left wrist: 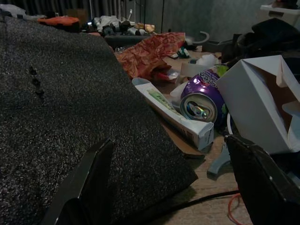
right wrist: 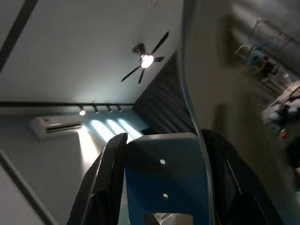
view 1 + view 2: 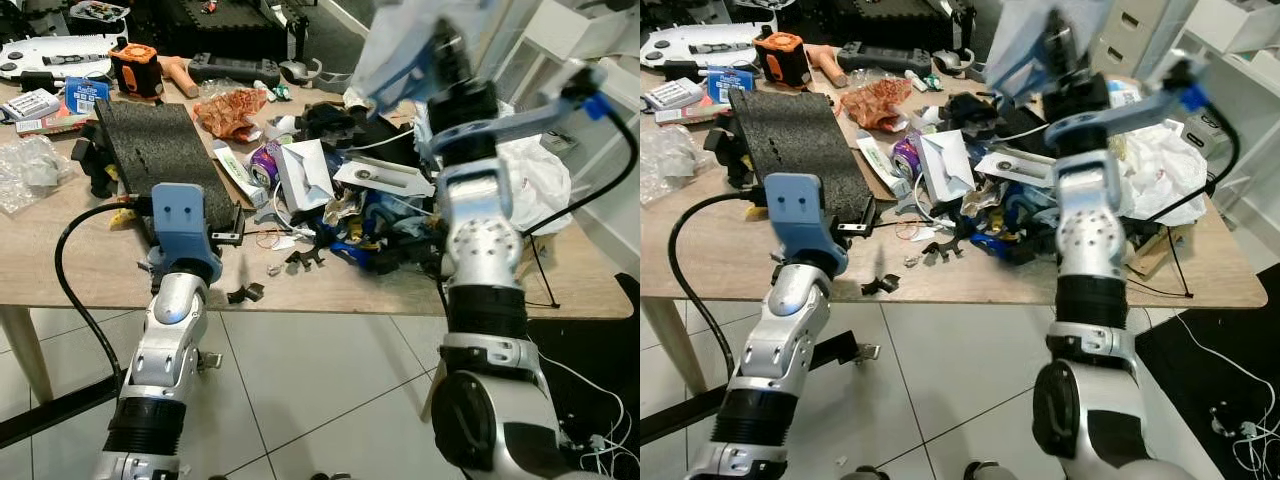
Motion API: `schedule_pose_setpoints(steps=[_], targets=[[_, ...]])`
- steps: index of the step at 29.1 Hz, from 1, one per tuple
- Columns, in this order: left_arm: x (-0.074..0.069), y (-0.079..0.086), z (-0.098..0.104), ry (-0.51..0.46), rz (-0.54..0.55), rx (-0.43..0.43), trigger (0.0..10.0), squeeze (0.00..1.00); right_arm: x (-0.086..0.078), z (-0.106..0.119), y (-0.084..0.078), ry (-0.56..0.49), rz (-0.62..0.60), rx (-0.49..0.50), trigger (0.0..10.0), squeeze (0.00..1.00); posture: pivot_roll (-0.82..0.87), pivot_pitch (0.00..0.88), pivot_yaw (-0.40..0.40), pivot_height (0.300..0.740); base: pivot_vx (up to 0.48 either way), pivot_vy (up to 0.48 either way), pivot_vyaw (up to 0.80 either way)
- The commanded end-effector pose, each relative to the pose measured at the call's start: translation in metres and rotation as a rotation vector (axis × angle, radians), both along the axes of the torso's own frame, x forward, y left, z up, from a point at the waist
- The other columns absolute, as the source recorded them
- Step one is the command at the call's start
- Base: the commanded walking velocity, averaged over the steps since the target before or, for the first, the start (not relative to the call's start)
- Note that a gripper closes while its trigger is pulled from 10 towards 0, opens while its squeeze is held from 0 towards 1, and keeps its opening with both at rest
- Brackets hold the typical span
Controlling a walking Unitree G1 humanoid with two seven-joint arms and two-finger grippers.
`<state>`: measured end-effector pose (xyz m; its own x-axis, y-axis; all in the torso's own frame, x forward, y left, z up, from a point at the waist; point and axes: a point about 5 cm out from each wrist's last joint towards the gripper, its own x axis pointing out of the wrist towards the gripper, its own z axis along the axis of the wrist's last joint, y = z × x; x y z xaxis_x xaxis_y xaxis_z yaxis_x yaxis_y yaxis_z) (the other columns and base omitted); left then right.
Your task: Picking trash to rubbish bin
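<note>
Trash is heaped on the wooden table [image 3: 90, 270]: a crushed purple can [image 3: 265, 162] [image 1: 201, 101], a long white carton [image 1: 178, 119], an orange crumpled wrapper [image 3: 230, 110], a folded white paper box [image 3: 305, 170] and a white plastic bag [image 3: 540, 175]. My left gripper [image 1: 173, 187] is open, low over the table at the near corner of a black foam sheet [image 3: 160, 150], with the can a short way ahead of it. My right gripper [image 3: 445, 50] is raised high above the heap and shut on a flat blue plastic piece with holes and a clear sheet that points at the ceiling.
An orange and black tool [image 3: 137, 70], a white device [image 3: 50, 55], small boxes [image 3: 60, 100] and clear plastic wrap [image 3: 30, 165] lie at the table's far left. Black plastic bits [image 3: 245, 293] sit at the front edge. White drawers [image 3: 1140, 40] stand at the back right. Tiled floor [image 3: 330, 380] lies below.
</note>
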<state>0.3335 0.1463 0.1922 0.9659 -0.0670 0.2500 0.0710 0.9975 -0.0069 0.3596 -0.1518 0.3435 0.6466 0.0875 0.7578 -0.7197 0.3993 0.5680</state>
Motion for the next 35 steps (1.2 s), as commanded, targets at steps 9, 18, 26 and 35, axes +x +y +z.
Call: schedule_pose_setpoints(steps=[9,18,26,35], targets=[[0.0,-0.007,-0.008,0.03,-0.025,0.003,10.0,0.0,-0.01,0.011,0.026,-0.052,-0.1,-0.378,0.0,0.0,0.01,0.197,-0.058,0.74,0.0,0.0,0.0],[0.001,-0.007,-0.006,0.023,-0.023,-0.007,10.0,0.0,-0.019,0.039,0.021,-0.143,-0.164,-0.474,0.0,0.0,0.0,0.179,-0.055,0.74,0.0,0.0,0.0],[-0.002,-0.008,-0.011,0.035,-0.028,0.003,10.0,0.0,-0.02,0.04,0.02,-0.183,-0.342,-0.663,0.0,0.0,0.0,0.181,-0.058,0.74,0.0,0.0,0.0],[0.001,-0.008,-0.009,0.031,-0.031,0.011,10.0,0.0,-0.007,-0.008,0.024,-0.219,-0.537,-1.27,10.0,0.0,0.0,0.172,-0.055,0.74,0.0,0.0,0.0]])
